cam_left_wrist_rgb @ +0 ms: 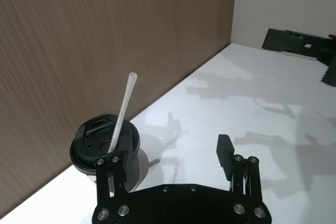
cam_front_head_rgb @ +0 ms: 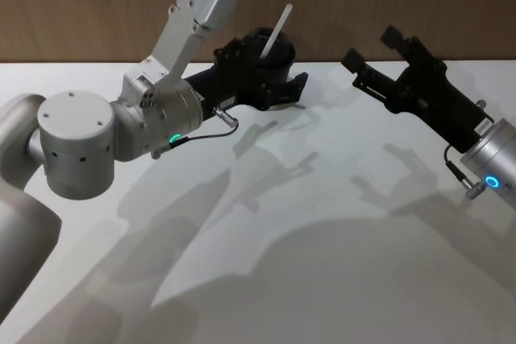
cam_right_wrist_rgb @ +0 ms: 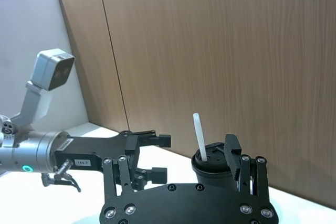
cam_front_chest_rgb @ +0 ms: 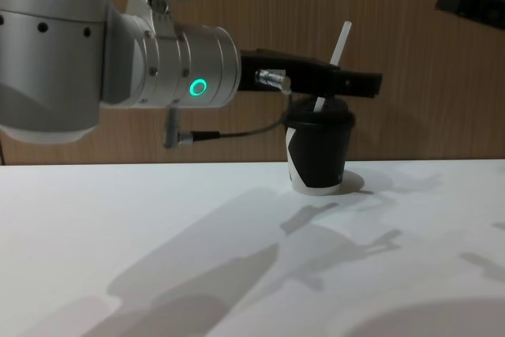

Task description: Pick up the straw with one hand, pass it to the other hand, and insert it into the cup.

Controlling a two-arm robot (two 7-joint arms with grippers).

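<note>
Head looks down, chest level (both share cup (cam_front_chest_rgb: 318, 152)).

Bright overhead light casts soft overlapping shadows across the table (cam_front_head_rgb: 322, 263); frames sharp.

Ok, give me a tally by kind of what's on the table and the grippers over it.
Cup: 1, black, lidded.
Straw: 1, white, standing in the cup's lid.
Grippers: 2, left gripper open beside the cup, right gripper open, off to the side.
Total: 4.
</note>
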